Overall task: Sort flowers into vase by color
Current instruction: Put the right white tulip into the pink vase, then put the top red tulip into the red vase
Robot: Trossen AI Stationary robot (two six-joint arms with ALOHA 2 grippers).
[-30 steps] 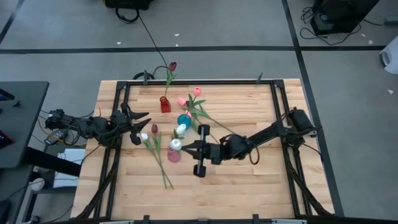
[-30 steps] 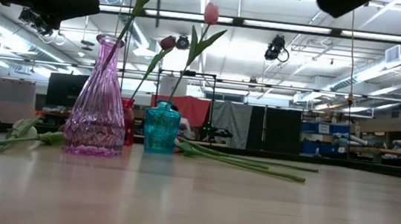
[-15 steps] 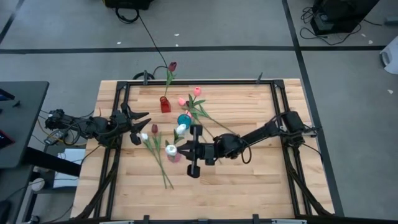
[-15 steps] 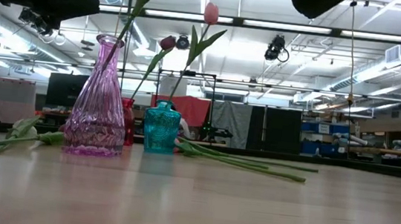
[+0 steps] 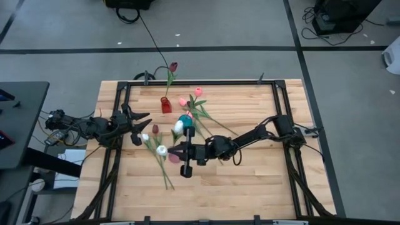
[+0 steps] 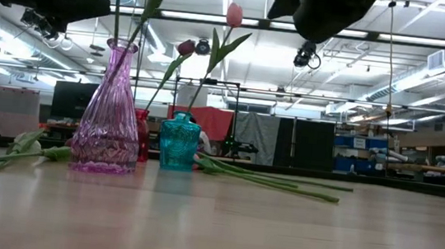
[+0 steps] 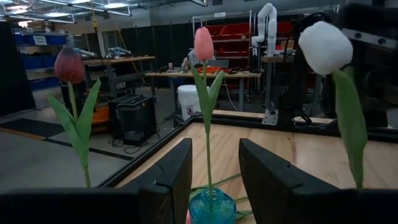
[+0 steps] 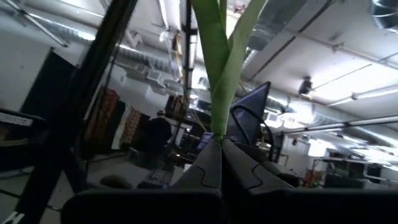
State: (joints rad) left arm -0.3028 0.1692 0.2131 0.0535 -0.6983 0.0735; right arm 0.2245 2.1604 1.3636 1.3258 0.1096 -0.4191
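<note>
Over the ribbed pink glass vase (image 5: 174,157), right end effector (image 5: 177,150) pinches a white-headed tulip (image 5: 162,150) — lowering its stem comes next; left end effector (image 5: 145,125) waits open.

The right arm (image 5: 250,136) reaches in from the table's right edge, stretched well above the tabletop toward the middle, with its right gripper (image 5: 177,151) pointing at the left edge; its fingers (image 8: 208,168) are pressed together on a green stem (image 8: 221,74). The left arm (image 5: 94,127) sits folded at the left edge, and the left gripper (image 5: 141,124) hangs just inside that edge with its fingers (image 7: 177,171) spread apart, holding nothing.
</note>
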